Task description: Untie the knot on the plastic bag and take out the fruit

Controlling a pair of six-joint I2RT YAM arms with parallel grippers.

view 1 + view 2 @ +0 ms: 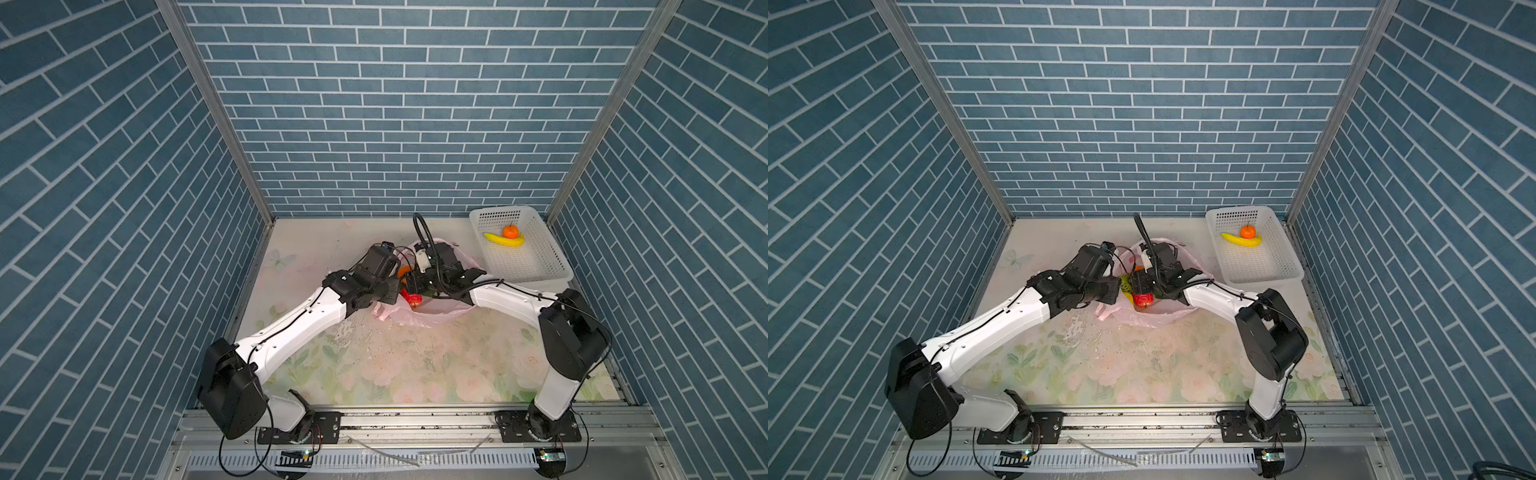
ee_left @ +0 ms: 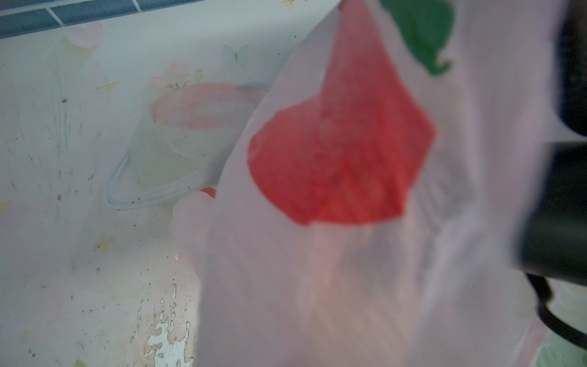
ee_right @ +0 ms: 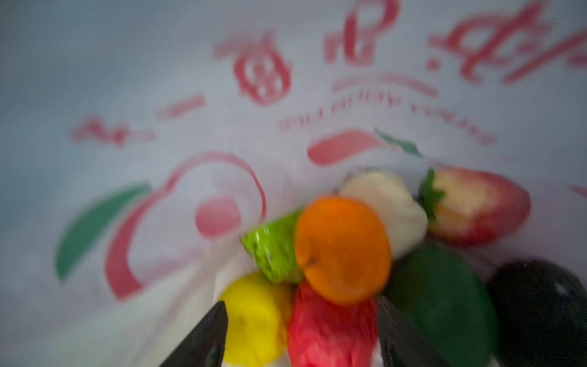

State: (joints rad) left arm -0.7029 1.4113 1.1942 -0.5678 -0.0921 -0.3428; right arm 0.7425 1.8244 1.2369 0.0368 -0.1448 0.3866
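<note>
Reached deep inside the thin translucent pink plastic bag (image 1: 432,313) with the right gripper (image 3: 301,305), with jaws wide, astride the red toy apple (image 3: 330,333) and an edge of the yellow toy lemon (image 3: 254,317); made out no firm pinch yet. Gripped, seemingly, the bag's left rim with the left gripper (image 1: 392,291), fully closed, with film draped close before its camera. Found the bag on the floral table mat (image 1: 395,365), mouth gaping, with no knot in sight; judged it undone. Counted more fruit inside the bag: orange tangerine (image 3: 343,251), bumpy light green fruit (image 3: 273,251), cream fruit (image 3: 387,209), red strawberry (image 3: 476,203), dark green avocado (image 3: 444,302). Noted, just beside the bag's far right side, a white perforated plastic basket (image 1: 523,262) with a second tangerine (image 1: 510,231) and a long yellow banana (image 1: 504,240). Judged the step as fruit removal, partly done. Called for next: closing on the apple alone, clear of lemon and film, then lifting straight out through the bag's mouth.
</note>
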